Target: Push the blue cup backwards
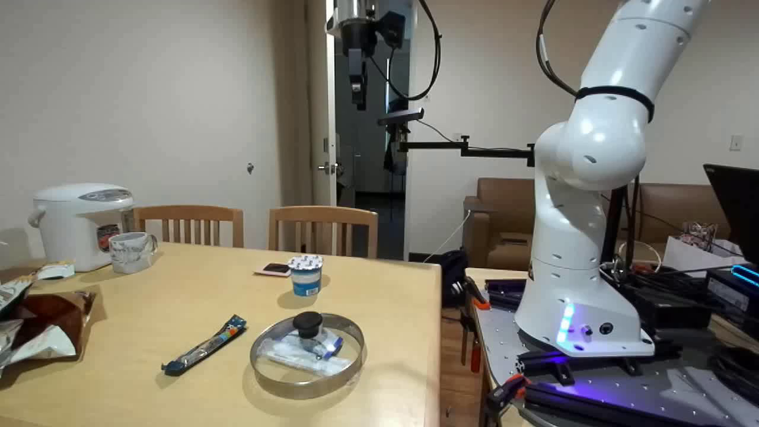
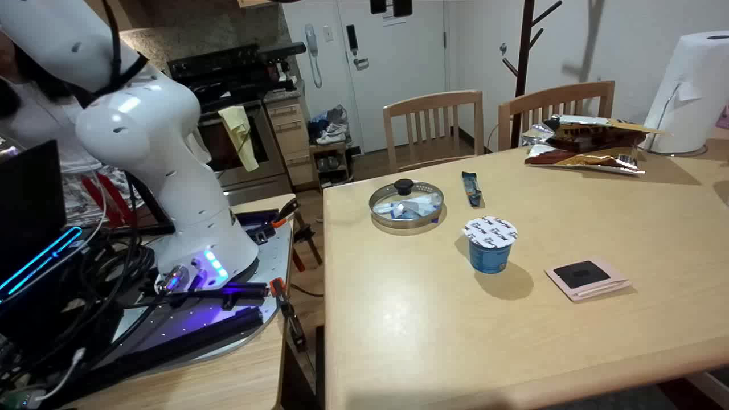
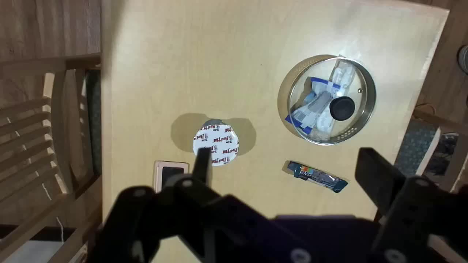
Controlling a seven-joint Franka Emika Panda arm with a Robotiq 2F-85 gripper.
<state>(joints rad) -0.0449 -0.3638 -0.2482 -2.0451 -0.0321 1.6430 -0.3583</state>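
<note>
The blue cup (image 1: 306,283) is a small upright cup with a printed white lid. It stands on the table in both exterior views (image 2: 490,256). In the wrist view its lid (image 3: 219,142) shows from above, partly behind the left finger. My gripper (image 3: 285,152) is open, with two black fingers wide apart and nothing between them. In an exterior view the gripper (image 1: 358,98) hangs high above the table, well apart from the cup. Its fingertips (image 2: 391,7) show at the top edge in an exterior view.
A round silvery dish (image 1: 308,388) with a glass lid and dark knob lies near the cup. A snack bar (image 3: 317,176), a pink card holder (image 2: 586,279), a white mug (image 1: 131,254), a white hot-water pot (image 1: 77,222) and shiny bags (image 2: 586,156) are on the table (image 2: 410,341).
</note>
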